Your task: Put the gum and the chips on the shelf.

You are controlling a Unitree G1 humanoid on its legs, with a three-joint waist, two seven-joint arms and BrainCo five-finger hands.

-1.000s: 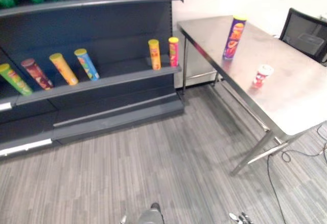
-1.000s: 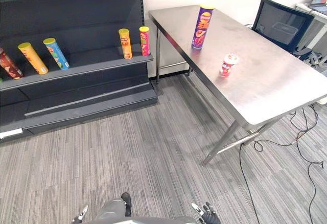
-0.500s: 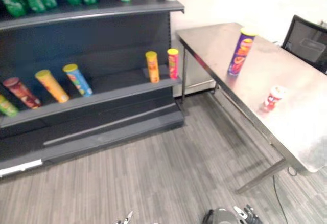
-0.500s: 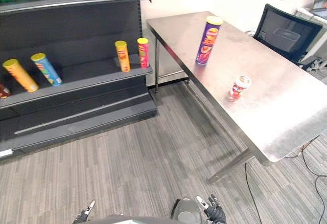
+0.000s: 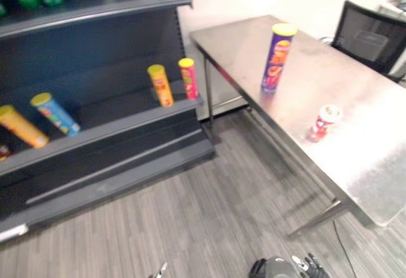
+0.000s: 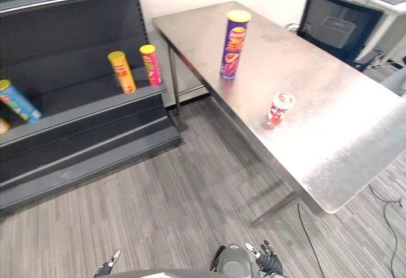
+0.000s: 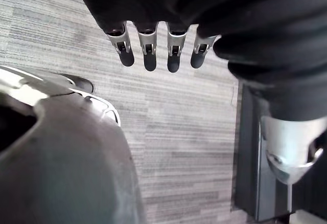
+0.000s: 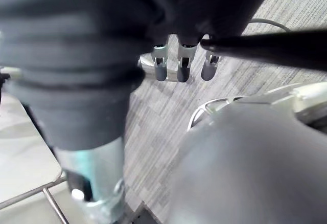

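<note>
At the left I see the dark shelf (image 5: 108, 49), with an orange can (image 5: 160, 85) and a pink can (image 5: 188, 79) upright at its middle board's right end. The chips (image 5: 276, 58), a tall purple cylinder with a yellow lid, stand with the long axis vertical by the brushed-steel tabletop's (image 5: 355, 157) shelf-side edge, the print too small to read. The gum (image 5: 323, 122), a stubby red-and-white tub, stands upright along that edge, nearer the front corner. My left hand (image 7: 148, 47) and right hand (image 8: 181, 65) hang low, fingers straight, holding nothing.
</note>
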